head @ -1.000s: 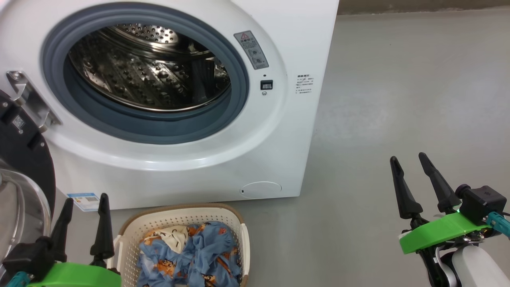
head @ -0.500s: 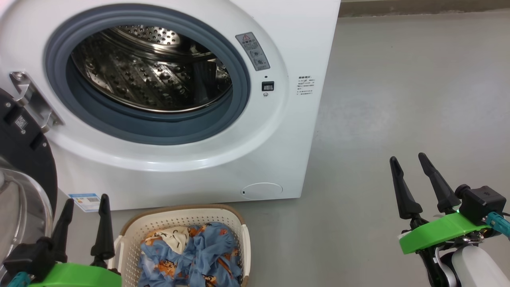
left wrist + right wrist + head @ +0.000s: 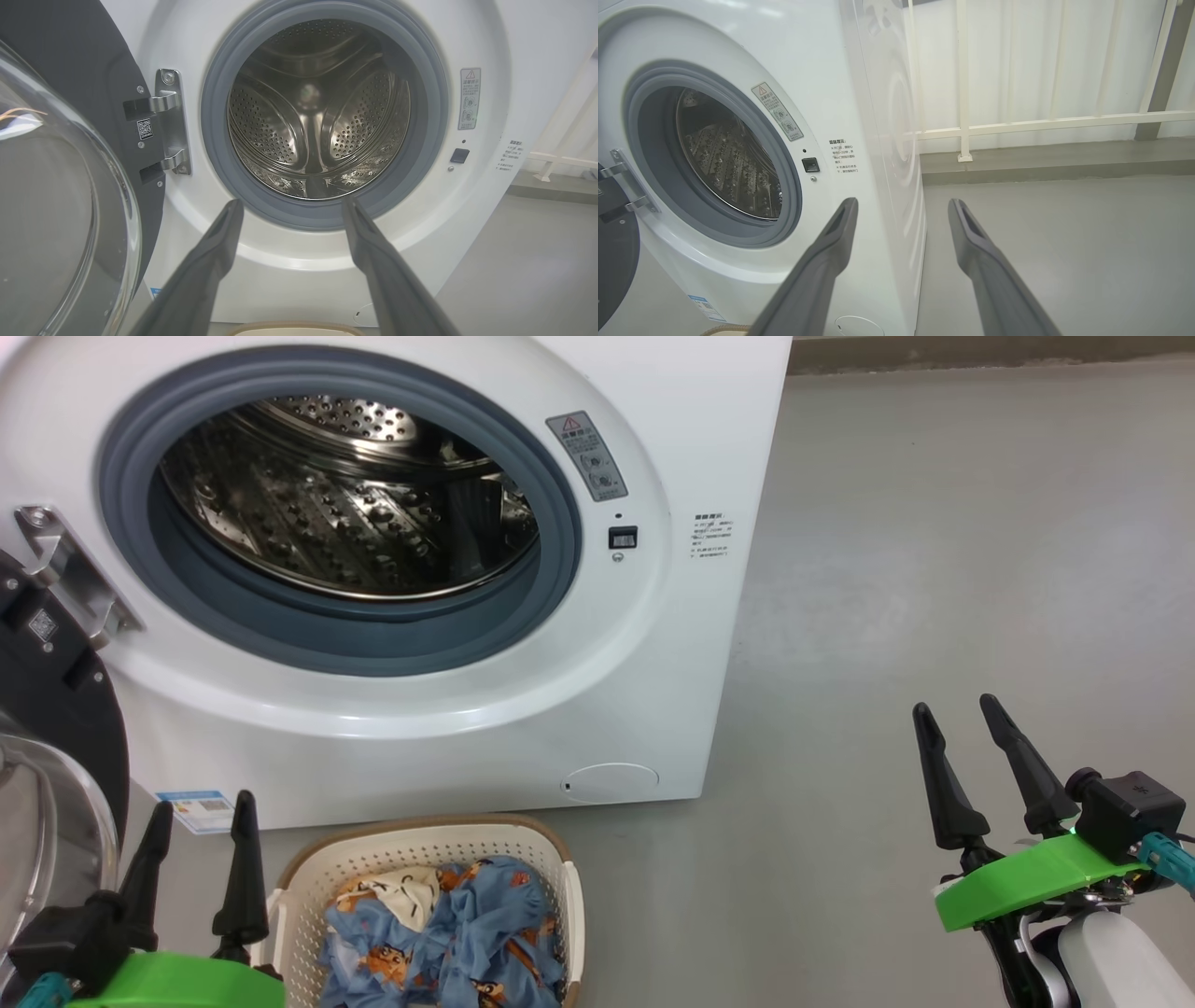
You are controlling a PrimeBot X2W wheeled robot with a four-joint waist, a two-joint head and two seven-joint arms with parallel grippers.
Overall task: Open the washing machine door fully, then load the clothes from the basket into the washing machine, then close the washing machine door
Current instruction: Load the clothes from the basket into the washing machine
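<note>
The boxy white washing machine (image 3: pixel 709 429) stands with its glossy black round door (image 3: pixel 70 56) swung wide to the left, clear domed glass bulging. A smooth grey gasket (image 3: pixel 373 644) rings the perforated steel drum (image 3: pixel 345 513). On the floor (image 3: pixel 934 569), just before the machine's front, the cream perforated basket (image 3: pixel 411 845) holds the crumpled blue clothes (image 3: pixel 467 933). The left gripper (image 3: pixel 203 801) and right gripper (image 3: pixel 955 703) have tapered fingers spread, grasping nothing.

The head camera looks down on the washing machine (image 3: pixel 653 691) and basket (image 3: pixel 373 859). The left wrist camera faces its drum (image 3: pixel 280 121) from nearby.
</note>
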